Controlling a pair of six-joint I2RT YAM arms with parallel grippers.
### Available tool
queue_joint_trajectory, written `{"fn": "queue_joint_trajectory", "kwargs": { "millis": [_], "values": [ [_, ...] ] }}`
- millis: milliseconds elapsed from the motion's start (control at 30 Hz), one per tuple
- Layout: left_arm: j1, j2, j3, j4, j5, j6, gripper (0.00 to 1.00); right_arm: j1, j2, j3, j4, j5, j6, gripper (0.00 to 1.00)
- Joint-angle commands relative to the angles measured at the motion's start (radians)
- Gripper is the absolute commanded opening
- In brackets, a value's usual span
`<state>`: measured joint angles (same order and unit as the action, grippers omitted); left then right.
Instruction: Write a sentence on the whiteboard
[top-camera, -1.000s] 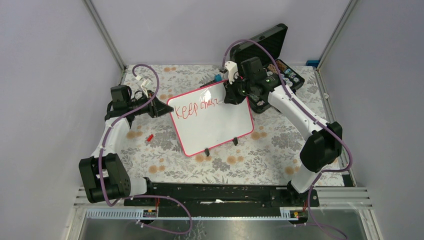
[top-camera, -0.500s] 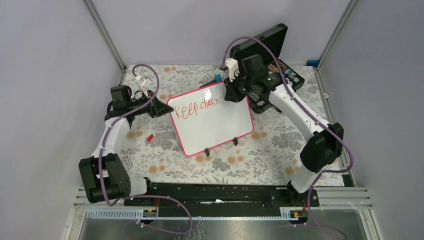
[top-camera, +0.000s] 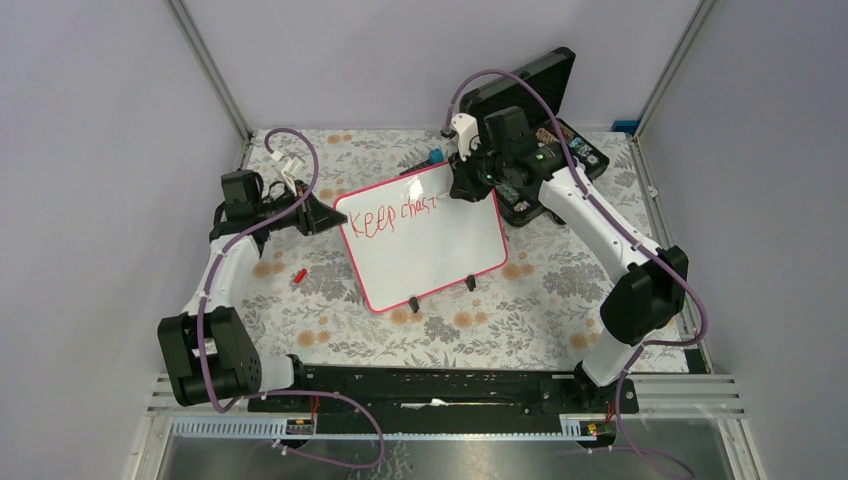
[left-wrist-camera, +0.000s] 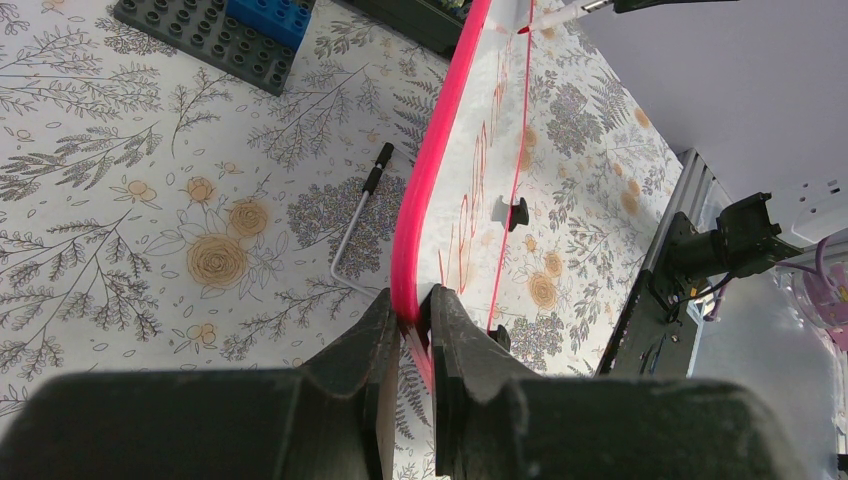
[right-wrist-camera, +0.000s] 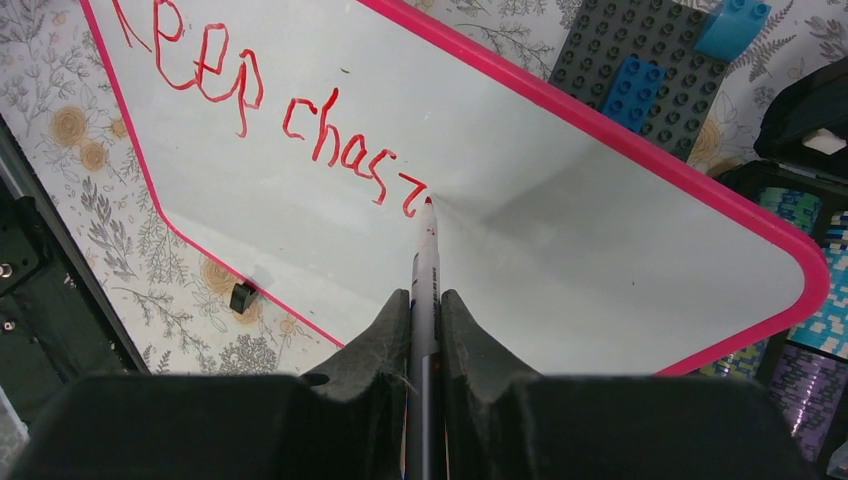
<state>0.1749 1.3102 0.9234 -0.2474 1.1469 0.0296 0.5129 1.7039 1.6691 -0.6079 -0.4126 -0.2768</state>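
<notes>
Nearest to the arms lies one small red piece (top-camera: 299, 273) alone on the flowered table (top-camera: 520, 320), to the left of the whiteboard (top-camera: 430, 250). The whiteboard is in the middle of the table, turned at an angle, and its two black feet (top-camera: 413, 303) are at its near edge.

The left gripper (left-wrist-camera: 412, 305) is clenched on the pink frame at the left corner of the board. The right gripper (right-wrist-camera: 425, 300) grasps one marker (right-wrist-camera: 425, 255), and the red tip touches the white surface. The sentence (right-wrist-camera: 270, 100) has one line there: "Keep", then "chas" and one more stroke at the tip.

Just behind the board lie one metal wire stand (left-wrist-camera: 355, 230) and one grey brick plate (right-wrist-camera: 640, 60), which carries two blue bricks (right-wrist-camera: 628, 80).

Farthest, at the right corner, stands one black case (top-camera: 540, 85) with its lid up. Its tray holds several small coloured things, too small to name.
</notes>
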Motion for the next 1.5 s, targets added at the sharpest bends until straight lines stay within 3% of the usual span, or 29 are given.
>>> {"fn": "queue_joint_trajectory", "kwargs": {
  "millis": [0, 800, 1467],
  "values": [
    [-0.019, -0.009, 0.016, 0.030, 0.001, 0.066, 0.00, -0.007, -0.027, 0.053, 0.011, -0.022, -0.002, 0.00],
    [-0.019, -0.011, 0.015, 0.029, 0.000, 0.068, 0.00, -0.002, 0.027, 0.102, 0.008, -0.045, 0.007, 0.00],
    [-0.018, -0.009, 0.015, 0.030, -0.003, 0.069, 0.00, 0.001, 0.025, 0.042, 0.020, -0.044, 0.004, 0.00]
  ]
}}
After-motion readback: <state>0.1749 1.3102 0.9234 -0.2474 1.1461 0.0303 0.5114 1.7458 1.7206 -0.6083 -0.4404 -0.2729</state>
